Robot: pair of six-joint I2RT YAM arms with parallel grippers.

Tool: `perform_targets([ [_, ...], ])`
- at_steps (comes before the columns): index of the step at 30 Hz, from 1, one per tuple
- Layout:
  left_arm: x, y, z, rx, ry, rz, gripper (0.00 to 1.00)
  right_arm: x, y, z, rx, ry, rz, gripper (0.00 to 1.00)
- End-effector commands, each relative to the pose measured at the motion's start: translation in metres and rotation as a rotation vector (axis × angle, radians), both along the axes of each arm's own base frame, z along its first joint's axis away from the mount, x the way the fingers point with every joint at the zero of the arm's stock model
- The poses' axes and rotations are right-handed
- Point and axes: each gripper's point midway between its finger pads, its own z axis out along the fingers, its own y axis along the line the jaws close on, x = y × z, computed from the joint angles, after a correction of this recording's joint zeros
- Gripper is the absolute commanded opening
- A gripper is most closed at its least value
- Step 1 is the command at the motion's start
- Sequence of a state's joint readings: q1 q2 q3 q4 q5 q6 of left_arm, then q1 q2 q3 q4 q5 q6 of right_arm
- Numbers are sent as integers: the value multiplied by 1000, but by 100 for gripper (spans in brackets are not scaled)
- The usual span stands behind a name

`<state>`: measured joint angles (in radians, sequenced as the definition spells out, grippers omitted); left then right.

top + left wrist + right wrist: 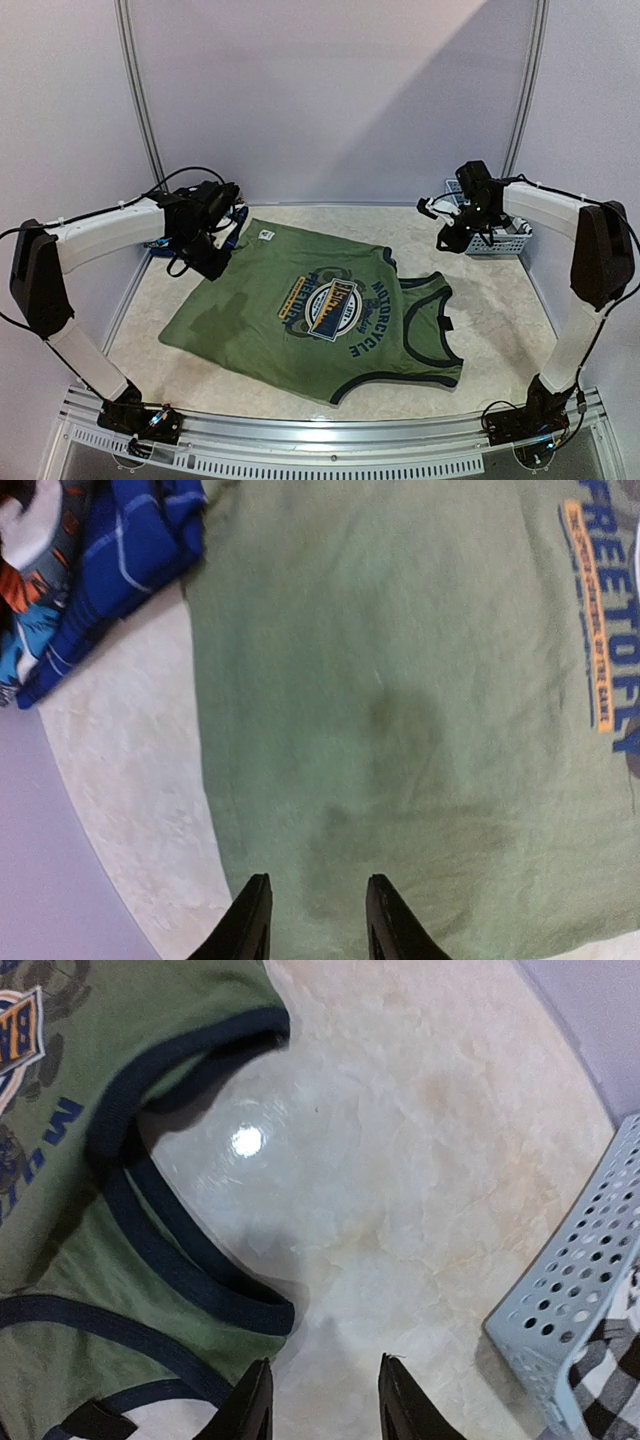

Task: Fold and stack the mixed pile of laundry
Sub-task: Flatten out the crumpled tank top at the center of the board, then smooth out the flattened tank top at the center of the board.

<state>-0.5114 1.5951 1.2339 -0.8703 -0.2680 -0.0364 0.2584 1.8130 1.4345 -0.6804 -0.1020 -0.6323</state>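
The table [500, 330] was the biggest thing before me, a hard, glossy, marble-patterned top that threw back the lamp's glare just beside the shirt's far armhole. On it lay the olive-green shirt [320, 310], spread flat with the print up: soft matte knit, sleeveless, the neck and armholes bound in dark ribbed trim. It had not yet been folded, and I saw no finished stack anywhere, so I judged the job barely begun, with this shirt first in line and everything else left to do.

Off the shirt's far right corner stood the light-blue basket [495, 235], stiff plastic pierced with round holes, with a black-white check cloth [610, 1360] tucked inside it. Off the shirt's far left corner the rest of the laundry sat bunched: a blue piece [130, 540] crossed by thin pale lines, and an orange-blue-white print [30, 590] crumpled beside it.

My left claw [312, 890] hung over the shirt's plain lower half, its fingers spread and pinching nothing. My right claw [325, 1375] hung over bare table just off the shirt's shoulder straps, likewise parted and empty.

Smallest were the round blue-yellow logo [330, 308] at the shirt's middle and a white tag [266, 236] near its far edge.
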Motion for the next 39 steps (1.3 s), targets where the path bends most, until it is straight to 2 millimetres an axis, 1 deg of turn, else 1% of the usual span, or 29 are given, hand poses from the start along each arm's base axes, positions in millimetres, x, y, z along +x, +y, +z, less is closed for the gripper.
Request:
perform_targets([
  [1, -20, -1, -13, -54, 51, 34, 34, -13, -2, -47, 17, 154, 7, 34],
  [5, -27, 4, -23, -38, 71, 40, 33, -17, -3, -67, 8, 201, 4, 32],
  [7, -31, 5, -27, -27, 88, 38, 33, -18, -7, -78, -16, 220, -10, 31],
  [10, -33, 6, -28, -21, 93, 37, 32, -23, -18, -94, -63, 248, -33, 30],
  [13, -33, 7, -26, -17, 83, 36, 32, -27, -40, -106, -123, 265, -88, 29],
  [17, -33, 8, -23, -16, 73, 33, 32, -34, -79, -110, -140, 295, -187, 29],
  [20, -32, 8, -23, -9, 73, 27, 32, -39, -114, -109, -173, 294, -261, 29],
  [22, -33, 9, -26, 1, 83, 25, 32, -44, -133, -106, -186, 294, -304, 29],
  [23, -33, 10, -28, 7, 88, 24, 32, -47, -140, -105, -190, 296, -321, 29],
  [24, -34, 10, -28, 12, 90, 22, 32, -49, -153, -104, -181, 302, -359, 29],
  [25, -34, 11, -29, 13, 91, 23, 32, -52, -155, -100, -160, 308, -368, 28],
  [26, -35, 10, -29, 12, 91, 20, 32, -54, -146, -96, -96, 316, -352, 28],
  [27, -35, 10, -29, 12, 89, 18, 32, -59, -131, -90, -24, 330, -316, 28],
  [30, -35, 8, -27, 4, 76, 15, 32, -63, -87, -54, 150, 302, -186, 28],
  [33, -36, 4, -22, -9, 62, 7, 32, -62, -46, -32, 204, 273, -84, 27],
  [36, -38, -4, -18, -31, 53, -4, 32, -51, -22, -27, 207, 252, -46, 26],
  [38, -39, -9, -17, -43, 47, -9, 33, -44, -11, -29, 205, 262, -39, 25],
  [39, -40, -12, -17, -51, 48, -15, 33, -40, -7, -38, 200, 283, -36, 24],
])
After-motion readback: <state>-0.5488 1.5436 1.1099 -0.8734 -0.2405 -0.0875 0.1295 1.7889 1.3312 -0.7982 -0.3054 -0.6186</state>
